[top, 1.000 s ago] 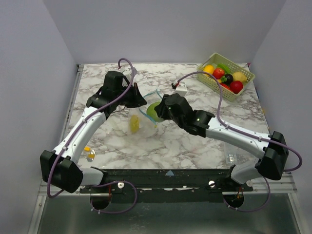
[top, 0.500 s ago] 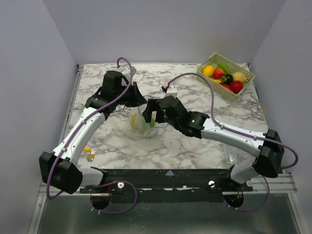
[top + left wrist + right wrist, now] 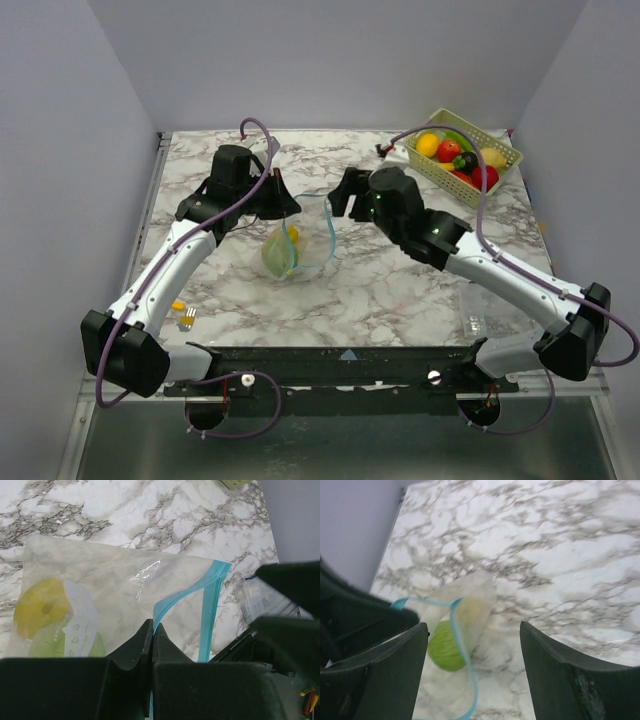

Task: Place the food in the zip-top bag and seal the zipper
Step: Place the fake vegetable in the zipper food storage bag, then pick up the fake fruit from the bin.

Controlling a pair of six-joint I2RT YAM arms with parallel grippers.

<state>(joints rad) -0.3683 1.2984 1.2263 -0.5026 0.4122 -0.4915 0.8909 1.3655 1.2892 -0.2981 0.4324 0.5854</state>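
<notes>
The clear zip-top bag (image 3: 305, 243) lies mid-table with its mouth held open, its teal zipper (image 3: 330, 228) curving round the opening. A green food (image 3: 275, 256) and a yellow food (image 3: 292, 235) sit inside. My left gripper (image 3: 290, 208) is shut on the zipper strip (image 3: 165, 605) at the bag's left lip; the left wrist view shows the yellow food (image 3: 42, 607) and the green food (image 3: 95, 646) through the plastic. My right gripper (image 3: 340, 196) is open and empty just above the mouth; its view (image 3: 474, 640) shows the green food (image 3: 444, 647) and the zipper (image 3: 462, 650).
A pale green basket (image 3: 505, 152) at the back right holds more food: orange (image 3: 428, 145), red (image 3: 449, 151), yellow (image 3: 493, 158). A stiff clear plastic item (image 3: 478, 312) lies near the right arm. Small yellow bits (image 3: 180, 306) lie by the left arm.
</notes>
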